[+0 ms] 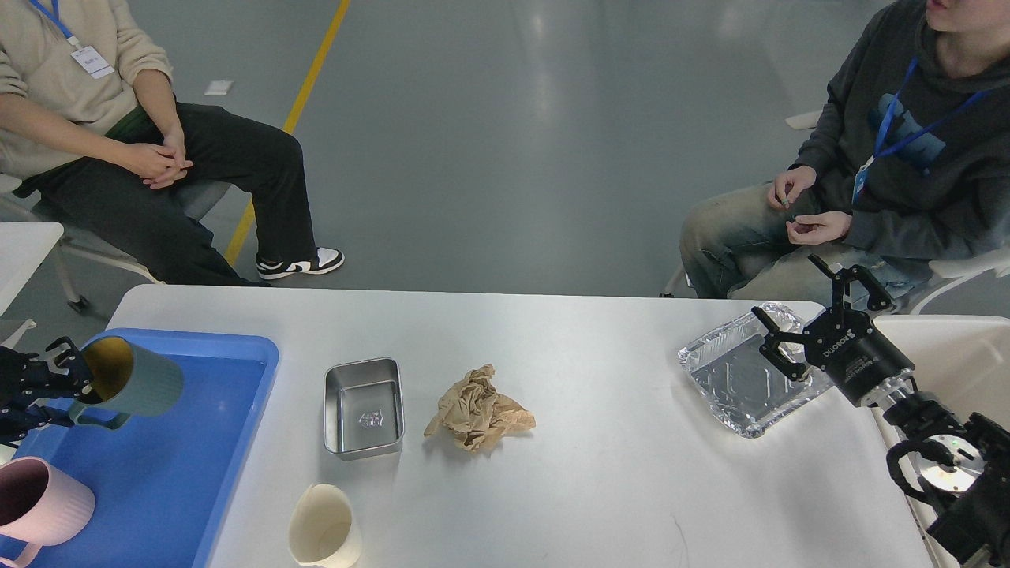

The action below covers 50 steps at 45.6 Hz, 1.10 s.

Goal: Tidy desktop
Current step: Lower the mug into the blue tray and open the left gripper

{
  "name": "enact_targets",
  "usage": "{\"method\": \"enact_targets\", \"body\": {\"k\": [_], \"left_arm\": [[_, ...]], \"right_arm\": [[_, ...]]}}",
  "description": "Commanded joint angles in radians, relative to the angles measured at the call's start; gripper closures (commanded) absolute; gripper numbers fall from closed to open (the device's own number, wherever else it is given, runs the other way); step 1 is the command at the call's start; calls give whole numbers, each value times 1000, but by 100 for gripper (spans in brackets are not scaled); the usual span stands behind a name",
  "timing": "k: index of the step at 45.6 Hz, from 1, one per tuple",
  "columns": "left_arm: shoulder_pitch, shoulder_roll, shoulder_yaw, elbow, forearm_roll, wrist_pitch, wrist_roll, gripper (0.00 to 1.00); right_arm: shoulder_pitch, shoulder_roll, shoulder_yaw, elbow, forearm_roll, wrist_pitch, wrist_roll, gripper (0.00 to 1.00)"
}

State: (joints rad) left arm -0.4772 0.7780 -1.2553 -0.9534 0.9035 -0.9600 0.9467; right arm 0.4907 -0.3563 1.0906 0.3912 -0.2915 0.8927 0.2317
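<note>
The white desktop (615, 457) holds a small steel tin (363, 406), a crumpled brown paper (477, 410), a cream paper cup (323, 528) standing at the front edge, and a foil tray (730, 383) at the right. My left gripper (47, 379) is shut on the rim of a grey-green mug (134, 386), held tilted over the blue tray (181, 465). A pink mug (39, 505) lies in that tray. My right gripper (789, 296) is open and empty, just above the foil tray's far right corner.
A cream-white bin (966, 347) stands beside the table at the right. Two people sit beyond the far edge, one at the left (118, 134) and one at the right (892, 173). Another white table's corner (24, 244) shows at far left.
</note>
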Motion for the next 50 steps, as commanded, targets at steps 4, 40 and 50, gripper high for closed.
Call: {"method": "enact_targets", "body": {"k": [4,40,50], "left_arm": [[3,9,126,-117,-6,0,6,95],[246,92,151,-285,0,0,7,93],[255,83,146,-285,-2,0,7,81]], "right_arm": [[5,0,2,0,0,0,0,0],[-3,0,3,0,2,8,0,0],[-3,0,3,0,2,8,0,0]]}}
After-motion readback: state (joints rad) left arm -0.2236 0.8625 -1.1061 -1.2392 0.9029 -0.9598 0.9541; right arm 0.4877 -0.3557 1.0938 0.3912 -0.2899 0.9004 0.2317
